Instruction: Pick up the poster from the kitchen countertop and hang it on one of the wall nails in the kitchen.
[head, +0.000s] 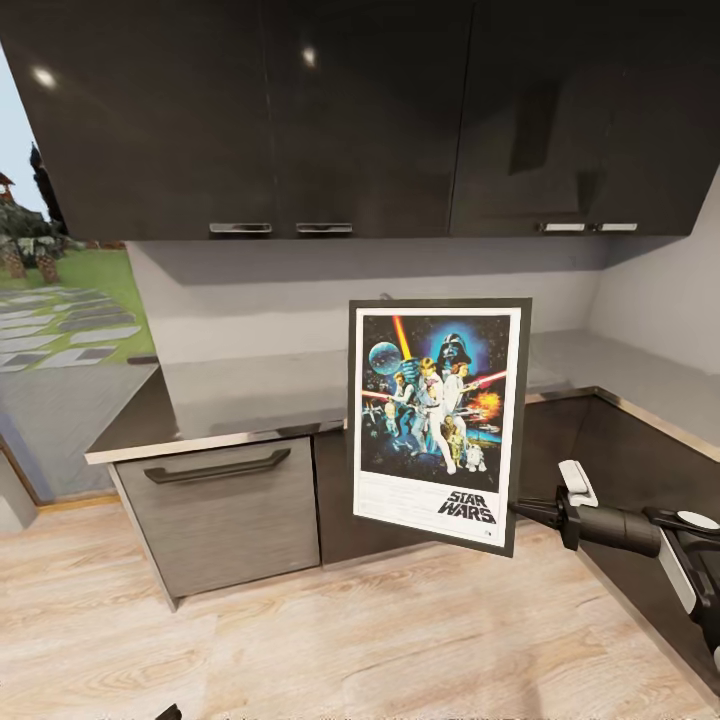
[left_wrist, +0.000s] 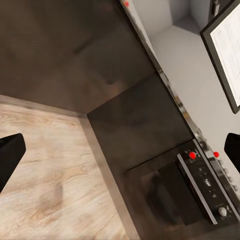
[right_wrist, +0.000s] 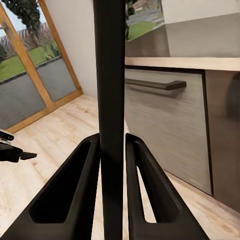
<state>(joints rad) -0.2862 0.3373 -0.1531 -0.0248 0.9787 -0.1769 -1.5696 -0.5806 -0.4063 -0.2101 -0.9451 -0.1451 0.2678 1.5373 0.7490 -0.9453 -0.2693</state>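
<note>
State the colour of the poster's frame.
Black, thin, around the poster; clearest in the head view.

Glossy dark wall cabinets (head: 300, 110) with metal handles hang up top, a grey drawer front (head: 225, 515) with a dark bar handle sits below, pale wood floor (head: 350, 640) spreads out, an oven (left_wrist: 200, 195) with red-lit knobs, and a garden window (head: 60, 310) at the side.

The upright rectangular poster (head: 438, 420) has a thin matt black frame around a smooth, paper-like white border. The long pale grey kitchen countertop (head: 250, 390) looks matt, edged in shiny metal. The dark upper cabinets (head: 300, 110) are glossy, catching light spots. The pale plank floor (head: 330, 640) shows wood grain; the grey drawer front (head: 225, 520) looks brushed.
</note>
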